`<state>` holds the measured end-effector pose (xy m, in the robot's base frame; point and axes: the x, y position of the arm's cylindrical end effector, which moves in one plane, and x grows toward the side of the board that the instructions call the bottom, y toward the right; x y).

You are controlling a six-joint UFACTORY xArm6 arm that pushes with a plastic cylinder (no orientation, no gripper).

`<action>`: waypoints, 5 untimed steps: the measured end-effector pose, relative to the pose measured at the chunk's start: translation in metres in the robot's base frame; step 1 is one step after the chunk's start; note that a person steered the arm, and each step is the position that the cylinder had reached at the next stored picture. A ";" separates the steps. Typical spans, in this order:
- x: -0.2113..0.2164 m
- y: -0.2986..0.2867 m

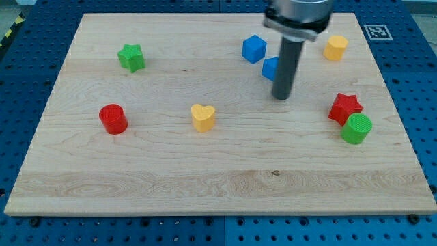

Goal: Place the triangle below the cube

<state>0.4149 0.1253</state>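
Triangle, blue (270, 67), sits far-right on worktop (171, 171), just near-right of blue cube (254, 48), half hidden behind rod. Tip (280, 97) just near of it. No fingers on rig, nothing gripped. Risk: off-centre shove spins triangle into cube.

Single camera, raised and tilted down from the near edge of the wooden board (218, 171), facing across it toward the view's top. Moderate range: the whole board fits the frame, blue perforated table (416, 82) showing around it. Far edge looks narrower than the near one. The arm enters from the view's top, its upper part cropped.
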 end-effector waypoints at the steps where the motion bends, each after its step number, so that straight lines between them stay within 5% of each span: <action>1: -0.033 0.029; 5: -0.021 -0.016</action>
<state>0.3943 0.1089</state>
